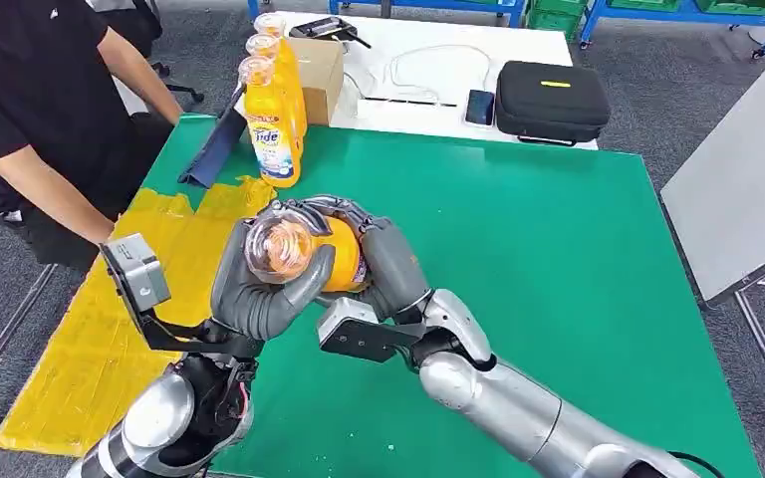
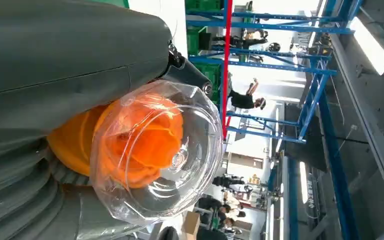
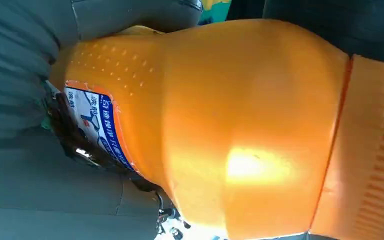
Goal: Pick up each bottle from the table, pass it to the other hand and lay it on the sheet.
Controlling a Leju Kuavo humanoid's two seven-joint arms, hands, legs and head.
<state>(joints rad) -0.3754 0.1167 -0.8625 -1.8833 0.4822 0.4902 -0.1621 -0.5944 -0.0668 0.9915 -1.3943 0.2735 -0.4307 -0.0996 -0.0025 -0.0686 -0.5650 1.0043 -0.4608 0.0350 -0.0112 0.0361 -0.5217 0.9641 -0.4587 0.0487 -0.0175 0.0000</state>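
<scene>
Bottle (image 1: 304, 249) is held up over the green table (image 1: 558, 259) by both hands, so the left hand (image 1: 259, 289) should squeeze tight before the right hand (image 1: 383, 259) lets go, then lay it on the yellow sheet (image 1: 110, 329).

I note bare green table (image 1: 558, 259) from 1 to 5 o'clock. Standing bottles (image 1: 271, 124) block 12 o'clock; a person's arm (image 1: 50, 189) overhangs the yellow sheet (image 1: 80, 368) at 10 o'clock.
</scene>
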